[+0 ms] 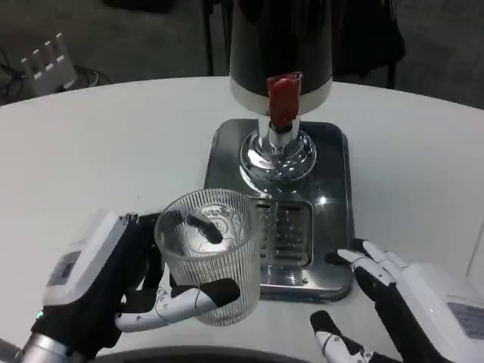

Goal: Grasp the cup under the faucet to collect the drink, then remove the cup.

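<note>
A clear ribbed cup (213, 253) is held in my left hand (113, 276), whose fingers wrap around its near side; it is upright in the air over the front left corner of the dispenser's drip tray (287, 238). The black drink dispenser (280, 45) stands at the back, with a red tap lever (284, 97) and a chrome faucet (277, 151) over the steel base (336, 189). The cup is left of and nearer than the faucet, not beneath it, and looks empty. My right hand (393, 295) hovers open at the front right of the base, fingers spread, holding nothing.
The round white table (98, 159) extends left and right of the dispenser. Its near edge curves just below my hands. A white router stands on the floor at the far left, and dark chair legs stand behind the table.
</note>
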